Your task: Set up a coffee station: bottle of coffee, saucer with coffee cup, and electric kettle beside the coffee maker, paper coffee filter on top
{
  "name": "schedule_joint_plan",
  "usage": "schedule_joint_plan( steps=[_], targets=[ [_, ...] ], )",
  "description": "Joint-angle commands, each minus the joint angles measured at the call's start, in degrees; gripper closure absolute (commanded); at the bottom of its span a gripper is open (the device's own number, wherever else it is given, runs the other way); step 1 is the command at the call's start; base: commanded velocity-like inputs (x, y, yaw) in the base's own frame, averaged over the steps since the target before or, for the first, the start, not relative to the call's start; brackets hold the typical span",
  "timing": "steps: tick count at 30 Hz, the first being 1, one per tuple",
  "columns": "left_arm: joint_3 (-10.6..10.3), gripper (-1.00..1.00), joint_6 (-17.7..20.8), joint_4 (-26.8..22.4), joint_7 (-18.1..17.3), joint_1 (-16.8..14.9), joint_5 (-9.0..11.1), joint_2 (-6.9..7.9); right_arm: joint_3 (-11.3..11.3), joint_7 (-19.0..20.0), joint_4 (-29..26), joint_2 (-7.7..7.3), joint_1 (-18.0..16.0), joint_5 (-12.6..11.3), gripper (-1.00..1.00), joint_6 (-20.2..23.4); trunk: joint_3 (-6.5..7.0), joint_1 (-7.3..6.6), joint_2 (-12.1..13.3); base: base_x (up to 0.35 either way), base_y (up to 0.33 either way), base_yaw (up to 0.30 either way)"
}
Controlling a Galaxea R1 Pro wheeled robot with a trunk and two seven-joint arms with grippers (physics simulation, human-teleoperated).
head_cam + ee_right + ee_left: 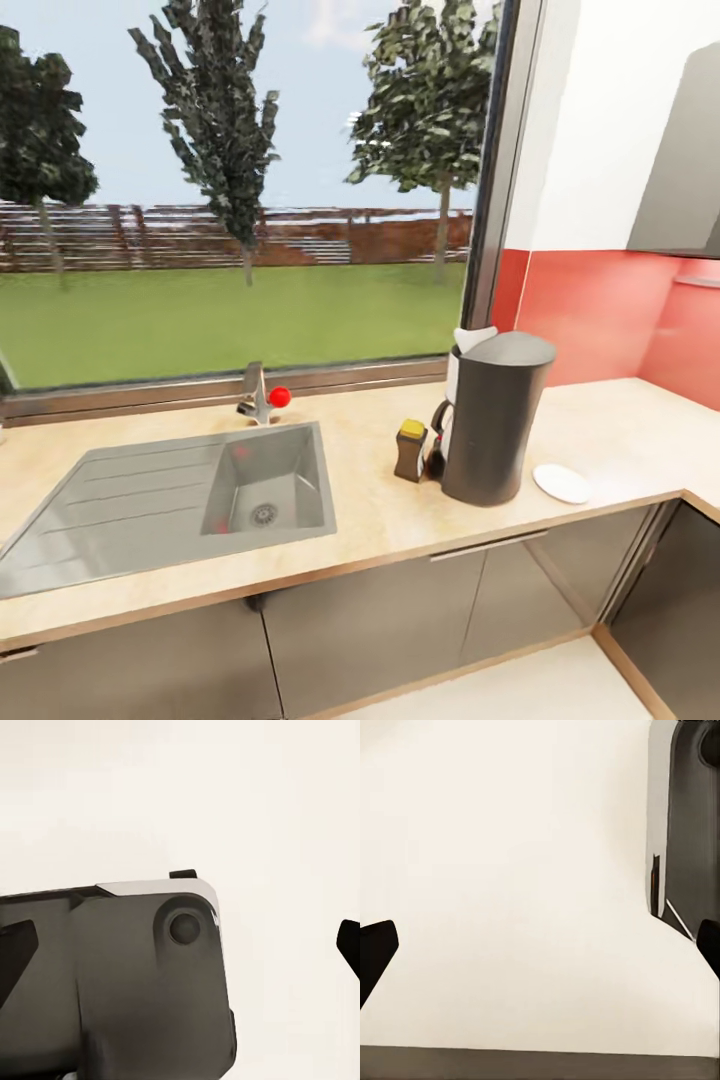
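Pretty far along imo: tall dark grey coffee maker (pixel 495 418) on the tan wood tabletop (pixel 380 510) w/ white paper filter (pixel 473 339) on top, yellow-lidded brown coffee jar (pixel 410 450) + flat white saucer (pixel 561 483) beside it. Kettle out of view, cup missing. Both end effectors (pixel 540 949) (pixel 180 949) spread apart, empty.

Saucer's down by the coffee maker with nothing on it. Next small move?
Probably go find the cup: the saucer lies bare right of the coffee maker, the bottle of coffee stands on its other side, and both grippers look open and empty.

Bright, even daylight from the window (pixel 240 190); soft shadows, slightly blurry renders.
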Motion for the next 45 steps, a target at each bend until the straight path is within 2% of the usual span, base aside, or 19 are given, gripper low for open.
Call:
schedule_joint_plan(
  steps=[1, 10, 18, 26, 45],
  targets=[
    [-0.5, -1.0, 0.1, 0.1, 0.1, -0.1, 0.2, -0.09, -0.4, 0.0, 0.0, 0.04, 0.0, 0.3, -1.0, -0.1, -0.08, 0.03, -0.1, 0.0, 0.0, 0.278],
    [-0.6, -1.0, 0.1, 0.1, 0.2, -0.1, 0.1, -0.21, -0.4, 0.1, 0.0, 0.04, 0.0, 0.3, -1.0, -0.1, -0.19, 0.03, -0.1, -0.002, 0.002, 0.278],
    [-0.5, -1.0, 0.1, 0.1, 0.6, -0.1, 0.2, -0.35, -0.4, 0.1, 0.0, 0.04, 0.0, 0.3, -1.0, 0.0, -0.44, 0.03, -0.1, -0.18, 0.17, 0.278],
    [-0.4, -1.0, 0.1, 0.1, 0.4, -0.1, 0.3, -0.34, -0.4, 0.1, 0.1, 0.04, 0.0, 0.3, -1.0, 0.0, -0.78, 0.03, -0.1, -0.128, 0.28, 0.273],
    [-0.3, -1.0, -0.1, 0.0, 0.4, -0.1, 0.5, 0.2, -0.4, 0.0, 0.1, 0.04, 0.0, 0.3, -1.0, 0.0, -1.74, 0.03, -0.1, -0.004, 0.328, 0.258]
  ],
)
